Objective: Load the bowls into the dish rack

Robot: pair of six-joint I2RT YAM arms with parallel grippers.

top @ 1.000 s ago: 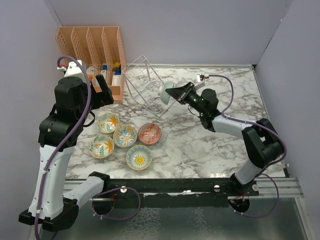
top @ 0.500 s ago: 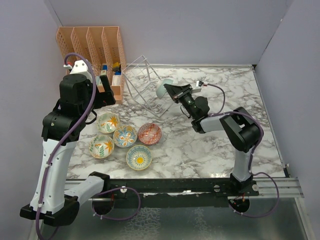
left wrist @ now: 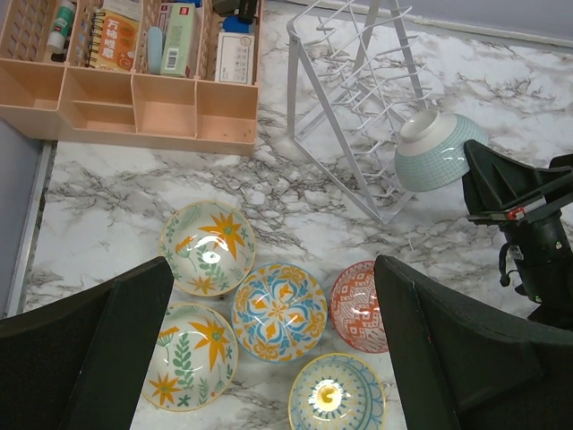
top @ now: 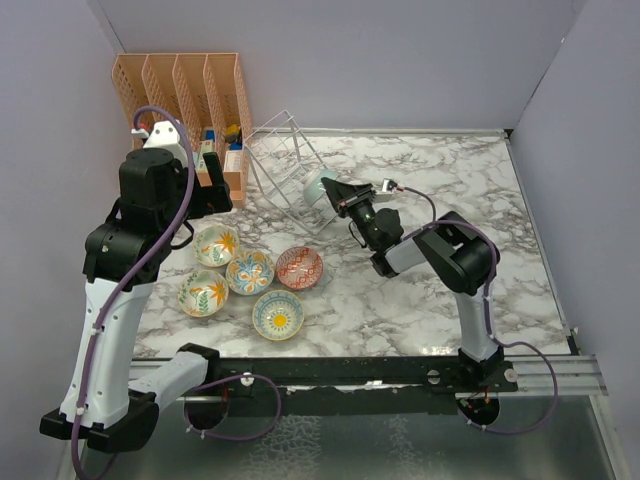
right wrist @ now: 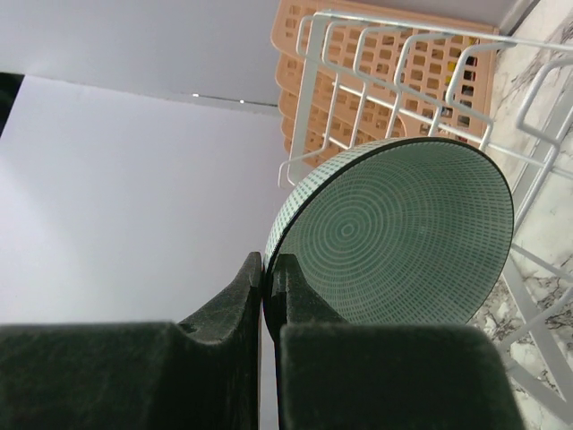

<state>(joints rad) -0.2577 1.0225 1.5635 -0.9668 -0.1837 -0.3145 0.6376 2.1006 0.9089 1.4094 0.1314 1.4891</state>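
Observation:
The plain teal bowl (top: pixel 318 187) is tipped on its edge, and my right gripper (top: pixel 337 192) is shut on its rim. It hangs at the near right side of the wire dish rack (top: pixel 290 170). In the right wrist view the bowl (right wrist: pixel 403 233) fills the space beside my right gripper (right wrist: pixel 267 269), with the rack (right wrist: pixel 307 85) just behind. Several painted bowls (top: pixel 250 271) sit open side up on the table left of centre. My left gripper (left wrist: pixel 269 269) hovers open high above those bowls (left wrist: pixel 280 311); from there the teal bowl (left wrist: pixel 436 148) leans against the rack (left wrist: pixel 292 90).
An orange slotted organizer (top: pixel 185 85) with small items stands at the back left, close to the rack's left side. Grey walls close in the marble table (top: pixel 450 290) on the left, back and right.
My right gripper has carried the teal bowl left and lower, in against the rack. The left arm sank slightly early on and has since stayed still.

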